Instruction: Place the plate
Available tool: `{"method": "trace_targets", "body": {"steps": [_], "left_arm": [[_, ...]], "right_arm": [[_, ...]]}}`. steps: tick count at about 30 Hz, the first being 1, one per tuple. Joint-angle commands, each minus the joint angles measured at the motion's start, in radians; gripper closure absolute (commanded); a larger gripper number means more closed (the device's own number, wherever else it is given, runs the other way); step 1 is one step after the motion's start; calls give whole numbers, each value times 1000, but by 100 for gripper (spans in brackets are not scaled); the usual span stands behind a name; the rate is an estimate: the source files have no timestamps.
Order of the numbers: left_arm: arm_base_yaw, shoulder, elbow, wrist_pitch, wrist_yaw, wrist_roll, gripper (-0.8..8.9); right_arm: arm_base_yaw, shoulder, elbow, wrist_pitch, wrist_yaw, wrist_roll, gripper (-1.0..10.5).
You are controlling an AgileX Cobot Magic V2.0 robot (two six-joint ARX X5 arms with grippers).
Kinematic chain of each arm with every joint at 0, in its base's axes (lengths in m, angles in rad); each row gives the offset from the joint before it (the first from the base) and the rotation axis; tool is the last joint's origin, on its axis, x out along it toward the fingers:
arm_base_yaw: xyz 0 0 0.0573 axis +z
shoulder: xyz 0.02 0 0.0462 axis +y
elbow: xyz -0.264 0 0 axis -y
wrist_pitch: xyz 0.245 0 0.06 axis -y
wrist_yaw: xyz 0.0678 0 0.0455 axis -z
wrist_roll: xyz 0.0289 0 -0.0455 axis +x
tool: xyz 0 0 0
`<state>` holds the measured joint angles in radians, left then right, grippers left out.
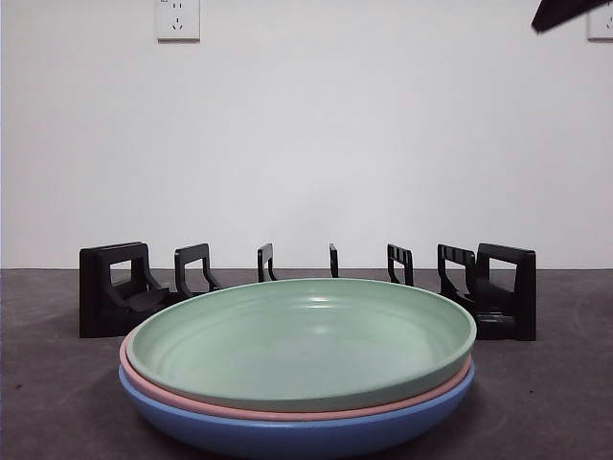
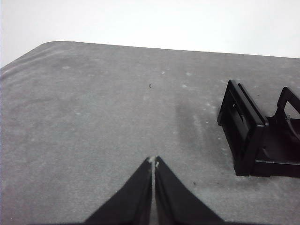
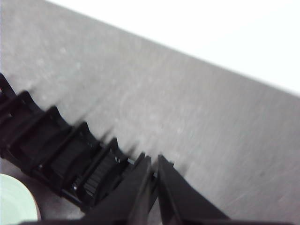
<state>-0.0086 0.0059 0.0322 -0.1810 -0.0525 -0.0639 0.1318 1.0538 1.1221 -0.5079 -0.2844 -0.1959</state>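
Three plates lie stacked at the front of the table: a green plate (image 1: 302,340) on top, a pink plate (image 1: 287,410) under it, a blue plate (image 1: 297,433) at the bottom. Behind them stands a black dish rack (image 1: 115,287) with several upright dividers. My left gripper (image 2: 153,162) is shut and empty above bare table, with the rack's end (image 2: 248,129) off to one side. My right gripper (image 3: 153,161) is shut and empty above the rack (image 3: 61,150); the green plate's edge (image 3: 14,199) shows in a corner. One arm shows only as a black tip (image 1: 565,11) at the front view's top right.
The grey table (image 1: 57,383) runs back to a white wall with a socket (image 1: 178,17). The rack spans only part of the table's width behind the plates.
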Motion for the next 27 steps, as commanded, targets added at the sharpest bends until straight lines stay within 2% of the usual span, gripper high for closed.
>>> {"method": "trace_targets", "body": {"steps": [1, 3, 6, 10, 14, 20, 24, 25, 27], "left_arm": [[2, -1, -20, -3, 0, 0, 806], [2, -1, -20, -3, 0, 0, 806], [2, -1, -20, -4, 0, 0, 806], [2, -1, -20, -4, 0, 0, 806], [2, -1, -20, -4, 0, 0, 806], [2, -1, -20, -5, 0, 0, 806], [2, -1, -20, -5, 0, 0, 806], [2, -1, -20, -5, 0, 0, 806], [2, -2, -20, -5, 0, 0, 806]], "right_arm": [[3, -74, -23, 8, 10, -35, 926], [-3, -152, -103, 37, 71, -60, 926], [-24, -327, -315, 171, 172, -32, 926], [-61, -586, -610, 340, 189, 1, 926], [-98, -774, -805, 351, 211, 82, 926], [-107, -947, -983, 355, 293, 134, 926], [-102, -1057, -1082, 407, 319, 140, 926], [-101, -1050, -1105, 444, 321, 142, 926], [-101, -1050, -1110, 414, 336, 144, 926]]}}
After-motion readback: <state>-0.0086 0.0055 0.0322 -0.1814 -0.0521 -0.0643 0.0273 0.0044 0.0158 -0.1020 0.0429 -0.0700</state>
